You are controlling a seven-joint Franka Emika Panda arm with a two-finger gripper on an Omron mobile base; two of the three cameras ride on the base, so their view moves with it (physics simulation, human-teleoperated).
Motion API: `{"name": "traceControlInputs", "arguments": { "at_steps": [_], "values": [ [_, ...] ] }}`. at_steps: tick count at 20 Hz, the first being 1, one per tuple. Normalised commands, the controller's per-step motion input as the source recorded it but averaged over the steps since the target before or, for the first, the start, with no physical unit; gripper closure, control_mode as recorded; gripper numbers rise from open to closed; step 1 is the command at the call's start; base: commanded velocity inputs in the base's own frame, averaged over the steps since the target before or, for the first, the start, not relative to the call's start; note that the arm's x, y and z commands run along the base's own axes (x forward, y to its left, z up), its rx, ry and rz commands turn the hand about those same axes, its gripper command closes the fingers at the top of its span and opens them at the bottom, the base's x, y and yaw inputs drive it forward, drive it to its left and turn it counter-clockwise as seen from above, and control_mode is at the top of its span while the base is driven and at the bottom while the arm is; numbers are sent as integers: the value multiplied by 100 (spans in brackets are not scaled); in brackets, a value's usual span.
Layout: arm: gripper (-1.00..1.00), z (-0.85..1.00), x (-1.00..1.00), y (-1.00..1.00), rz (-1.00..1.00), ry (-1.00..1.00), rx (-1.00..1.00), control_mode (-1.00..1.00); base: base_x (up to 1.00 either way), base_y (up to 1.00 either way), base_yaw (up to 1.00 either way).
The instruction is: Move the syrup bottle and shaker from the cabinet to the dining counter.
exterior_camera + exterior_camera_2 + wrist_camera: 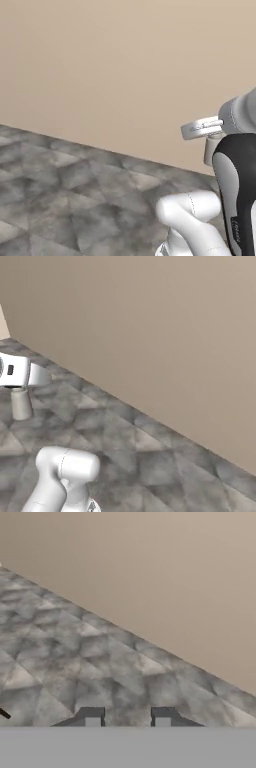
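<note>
The shaker (20, 404), a small pale grey cylinder with a narrower top, hangs in the air just under my white hand (17, 371) at the left edge of the right base view. It shows again below the hand's round flange as the shaker (212, 150) in the left base view. My gripper (127, 717) is shut on it; its two dark fingertips (92, 717) rise at the bottom of the hand view, and the shaker itself is hidden there. The syrup bottle, the cabinet and the dining counter are out of view.
A plain beige wall (125, 65) stands straight ahead. Grey mottled floor tiles (60, 200) run up to its foot. My white arm (65, 476) rises from the bottom of both base views.
</note>
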Motion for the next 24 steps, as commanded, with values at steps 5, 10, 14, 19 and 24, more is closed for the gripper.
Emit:
{"name": "traceControlInputs", "arguments": {
  "at_steps": [5, 10, 14, 19, 24],
  "values": [
    [100, 0, 0, 0, 0, 0, 0, 100, 100, -6, 57],
    [100, 0, 0, 0, 0, 0, 0, 100, 100, -9, 51],
    [100, 0, 0, 0, 0, 0, 0, 100, 100, -7, 48],
    [100, 0, 0, 0, 0, 0, 0, 100, 100, -4, 46],
    [100, 0, 0, 0, 0, 0, 0, 100, 100, 0, 42]
  ]
}}
